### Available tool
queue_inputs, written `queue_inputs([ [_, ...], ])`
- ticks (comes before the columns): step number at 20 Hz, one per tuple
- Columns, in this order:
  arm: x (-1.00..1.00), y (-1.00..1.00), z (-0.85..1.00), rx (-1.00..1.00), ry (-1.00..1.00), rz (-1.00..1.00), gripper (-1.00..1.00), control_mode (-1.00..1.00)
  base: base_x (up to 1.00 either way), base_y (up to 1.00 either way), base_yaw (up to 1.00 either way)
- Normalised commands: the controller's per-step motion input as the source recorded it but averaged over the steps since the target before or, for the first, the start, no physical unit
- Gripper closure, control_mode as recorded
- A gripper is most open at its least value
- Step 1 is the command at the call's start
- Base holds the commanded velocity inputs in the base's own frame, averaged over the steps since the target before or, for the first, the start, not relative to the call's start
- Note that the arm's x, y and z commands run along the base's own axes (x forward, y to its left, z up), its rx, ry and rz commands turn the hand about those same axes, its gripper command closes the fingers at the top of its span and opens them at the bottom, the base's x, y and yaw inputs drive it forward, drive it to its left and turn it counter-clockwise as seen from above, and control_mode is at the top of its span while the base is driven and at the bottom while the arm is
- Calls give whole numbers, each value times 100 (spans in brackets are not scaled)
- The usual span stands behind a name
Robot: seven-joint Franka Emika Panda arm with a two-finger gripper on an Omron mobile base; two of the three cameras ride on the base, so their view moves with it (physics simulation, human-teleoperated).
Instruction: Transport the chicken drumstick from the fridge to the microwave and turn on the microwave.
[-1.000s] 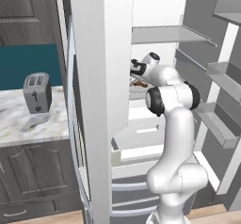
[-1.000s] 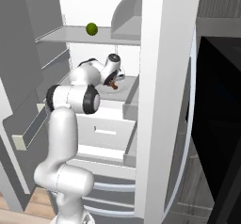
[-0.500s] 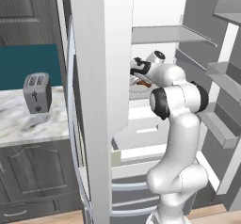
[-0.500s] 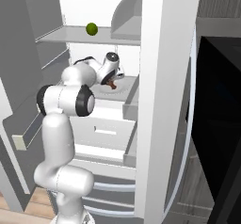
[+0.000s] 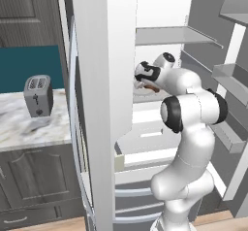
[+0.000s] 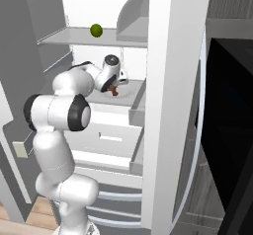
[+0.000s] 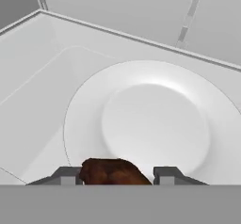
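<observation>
Chicken drumstick (image 7: 112, 172) sits clamped between the fingers (image 7: 165, 175) at 6 o'clock in the hand view, above a white plate (image 7: 155, 124) inside the fridge (image 5: 104, 104). This looks like the pick-up step; next the gripper (image 6: 116, 88) should draw it out, clear of the shelf, toward the microwave (image 6: 230, 130).

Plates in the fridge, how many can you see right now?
1. A white plate lies on the fridge shelf under the gripper, which holds the chicken drumstick above its near rim. Others may be hidden behind the doors.
</observation>
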Motion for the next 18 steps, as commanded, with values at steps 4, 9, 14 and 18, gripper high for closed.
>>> queue_inputs([
  [4,-48,0,30,0,0,-9,100,-100,0,0,0],
  [9,-57,0,25,0,0,0,100,-100,0,0,0],
  [14,-57,-3,23,0,-4,0,100,-100,0,0,0],
  [18,-52,-7,26,0,-4,0,100,-100,0,0,0],
])
